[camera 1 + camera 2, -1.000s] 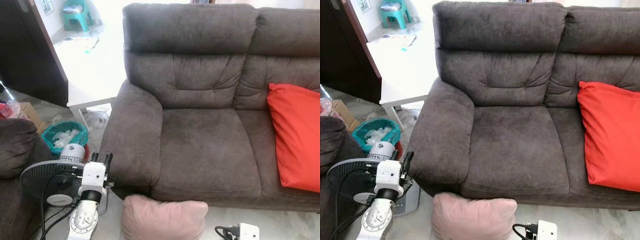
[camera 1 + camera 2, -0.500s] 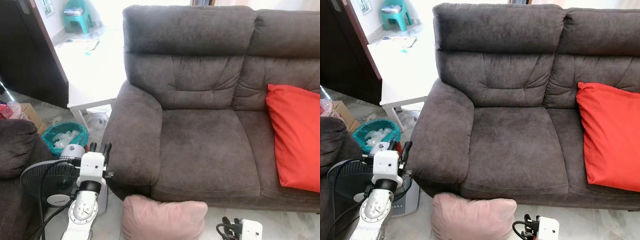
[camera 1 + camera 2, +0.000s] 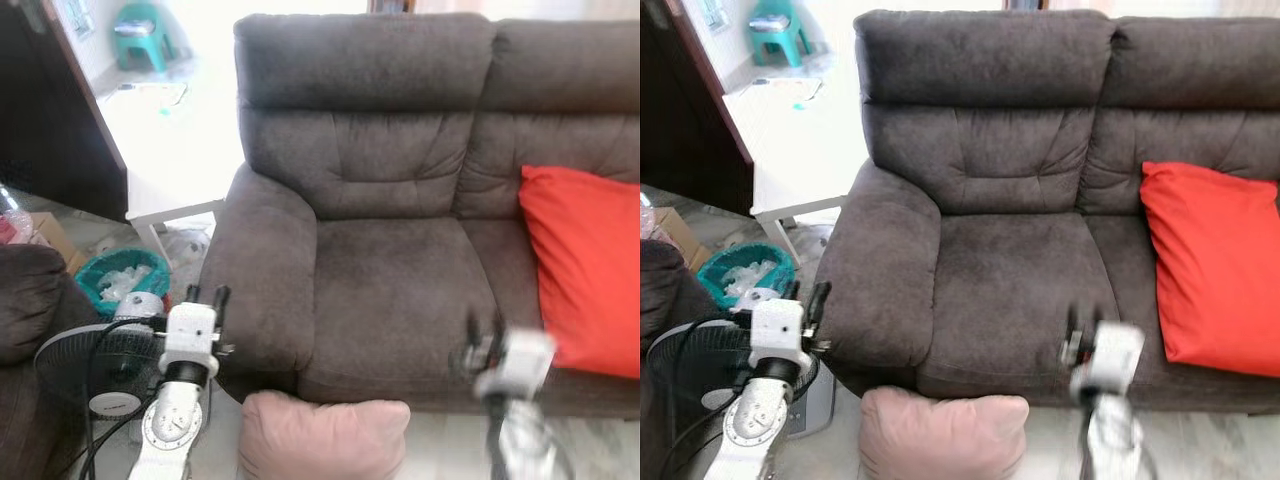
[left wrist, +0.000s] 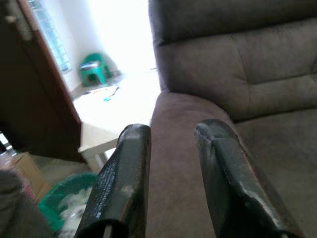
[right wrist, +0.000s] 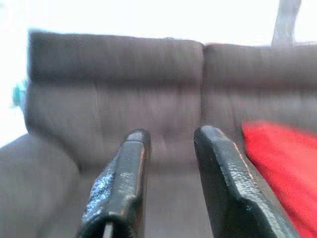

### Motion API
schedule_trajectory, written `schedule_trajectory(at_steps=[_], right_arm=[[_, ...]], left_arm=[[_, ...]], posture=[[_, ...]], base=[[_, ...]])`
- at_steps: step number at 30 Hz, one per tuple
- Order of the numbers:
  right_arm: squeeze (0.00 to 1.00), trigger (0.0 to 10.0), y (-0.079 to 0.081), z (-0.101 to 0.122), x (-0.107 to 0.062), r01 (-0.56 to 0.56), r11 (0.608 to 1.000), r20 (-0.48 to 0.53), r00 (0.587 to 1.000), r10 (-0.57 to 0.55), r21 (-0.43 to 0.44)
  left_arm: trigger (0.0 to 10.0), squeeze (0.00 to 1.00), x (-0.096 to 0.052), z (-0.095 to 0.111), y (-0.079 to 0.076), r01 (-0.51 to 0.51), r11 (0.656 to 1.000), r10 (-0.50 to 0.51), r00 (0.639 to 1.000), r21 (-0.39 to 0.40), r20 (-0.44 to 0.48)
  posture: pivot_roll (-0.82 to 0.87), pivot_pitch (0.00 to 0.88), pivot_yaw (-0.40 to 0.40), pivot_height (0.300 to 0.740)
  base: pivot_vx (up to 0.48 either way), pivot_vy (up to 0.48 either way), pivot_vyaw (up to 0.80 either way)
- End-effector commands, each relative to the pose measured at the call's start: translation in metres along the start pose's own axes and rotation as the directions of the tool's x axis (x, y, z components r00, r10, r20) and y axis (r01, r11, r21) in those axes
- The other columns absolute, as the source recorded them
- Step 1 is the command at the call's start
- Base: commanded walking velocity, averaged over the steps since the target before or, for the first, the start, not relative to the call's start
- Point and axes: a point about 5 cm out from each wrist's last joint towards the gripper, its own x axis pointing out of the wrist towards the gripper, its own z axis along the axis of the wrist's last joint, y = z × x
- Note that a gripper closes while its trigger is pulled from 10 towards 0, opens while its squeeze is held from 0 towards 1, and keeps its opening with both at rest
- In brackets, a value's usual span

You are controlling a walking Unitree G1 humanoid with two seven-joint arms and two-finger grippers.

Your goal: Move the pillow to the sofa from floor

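The pink pillow (image 3: 322,438) is seen lying on the floor (image 3: 1225,440) against the sofa (image 3: 400,290) front – soft, puffy, squarish – between the two grippers and lower than both. The left gripper (image 3: 207,296) is held beside the fuzzy dark armrest, fingers (image 4: 124,183) parted, nothing gripped; a fan (image 3: 95,365) and a teal basket (image 3: 118,280) sit just outside it. The right gripper (image 3: 478,340) – blurred, open, empty – is raised before the seat, a smooth red cushion (image 3: 580,265) beyond it.
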Motion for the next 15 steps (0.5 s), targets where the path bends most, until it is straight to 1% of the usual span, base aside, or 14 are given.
schedule_trajectory(at_steps=[1, 6, 9, 13, 14, 15], right_arm=[[0.0, 10.0, 0.004, -0.02, -0.017, 0.017, 0.999, -0.11, 0.994, -0.013, 0.034], [0.0, 10.0, 0.006, -0.017, -0.015, 0.013, 0.999, -0.103, 0.995, -0.008, 0.05], [0.0, 10.0, 0.009, -0.012, -0.025, -0.009, 0.999, -0.114, 0.993, 0.014, 0.052], [0.0, 10.0, 0.006, -0.011, -0.049, -0.029, 0.998, -0.151, 0.988, 0.037, 0.05], [0.0, 10.0, 0.006, -0.011, -0.049, -0.029, 0.998, -0.151, 0.988, 0.037, 0.05], [0.0, 10.0, 0.003, -0.015, -0.06, -0.031, 0.998, -0.185, 0.982, 0.039, 0.045]], left_arm=[[10.0, 0.0, 0.0, 0.0, 0.002, -0.006, 1.0, 0.006, 1.0, 0.004, -0.008], [10.0, 0.0, 0.001, 0.001, 0.003, -0.008, 1.0, 0.008, 1.0, 0.006, -0.008], [10.0, 0.0, -0.003, 0.002, 0.007, -0.019, 1.0, 0.019, 1.0, 0.012, -0.008], [10.0, 0.0, -0.014, 0.002, 0.013, -0.049, 0.999, 0.05, 0.999, 0.016, -0.022], [10.0, 0.0, -0.014, 0.002, 0.013, -0.049, 0.999, 0.05, 0.999, 0.016, -0.022], [10.0, 0.0, -0.017, -0.002, 0.013, -0.047, 0.999, 0.048, 0.998, 0.02, -0.037]], posture=[[0.05, 0.0, -0.028, 0.74], [0.05, 0.004, -0.031, 0.74], [0.06, 0.009, -0.043, 0.74], [0.07, 0.02, -0.058, 0.74], [0.07, 0.02, -0.058, 0.74], [0.07, 0.026, -0.06, 0.74]], base=[[0.0, 0.0, 0.0], [0.0, 0.0, 0.0], [0.0, 0.0, 0.0], [0.0, 0.0, 0.0], [0.0, 0.0, 0.0], [0.0, 0.0, 0.0]])
